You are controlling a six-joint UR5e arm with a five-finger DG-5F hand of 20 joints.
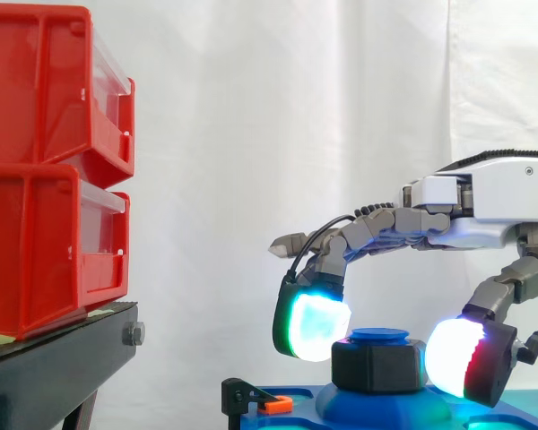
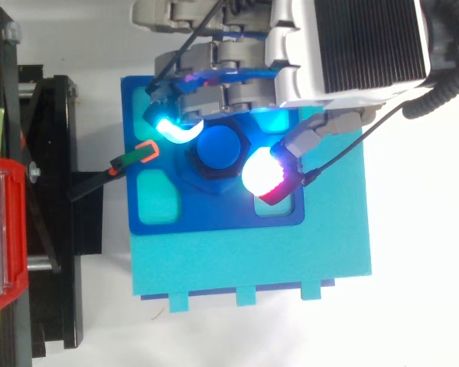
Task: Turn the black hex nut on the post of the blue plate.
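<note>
the hand (image 1: 493,202) has its curled fingers (image 1: 312,327) pinching the black hex nut (image 1: 377,365) between them; the nut looks rigid, light and slick, best gripped on opposite flats.

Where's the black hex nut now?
Side view, low centre: the black hex nut sits on the post of the blue plate, pinched by the hand, right of the orange clip.

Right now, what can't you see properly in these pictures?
- Side view: the plate's bottom, cut off by the lower edge.
- Side view: the nut's far sides, facing away from the camera.
- Top view: the nut's top, under the post.
- Top view: the plate's far edge, under the hand.
</note>
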